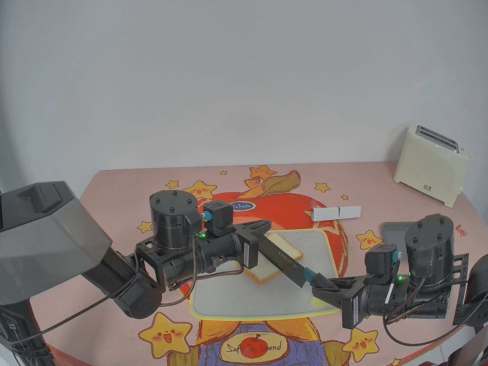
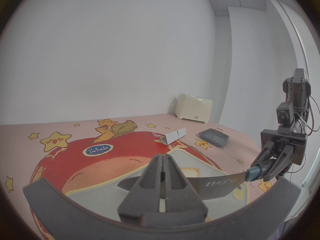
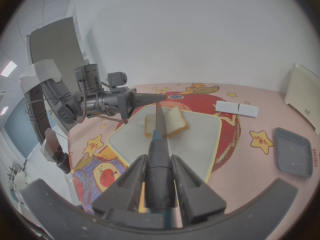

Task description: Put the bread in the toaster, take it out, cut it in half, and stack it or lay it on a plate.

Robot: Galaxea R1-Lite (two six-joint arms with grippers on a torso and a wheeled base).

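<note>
**Q:** Where is the bread [image 1: 262, 272], and what holds the knife [image 1: 284, 261]?

**A:** The bread lies on the cutting board [image 1: 244, 296], mid-counter [image 1: 127, 194]. The right hand [image 1: 325, 284] is clamped on the knife's handle. The blade crosses the middle of the bread, edge down.

**Q:** Which way does the blade's long axis run?

**A:** It runs diagonally from the right hand toward the left hand [image 1: 264, 225]. That hand's fingers are pressed together with nothing seen between them, and it sits at the blade's far end. Whether it touches the blade cannot be told.

**Q:** What does the next move turn on?

**A:** Probably on pressing straight down along that line. The bread tilts apart on either side of the blade, so the cut seems under way. The plate [image 1: 396, 230] lies nearer the right hand.
</note>
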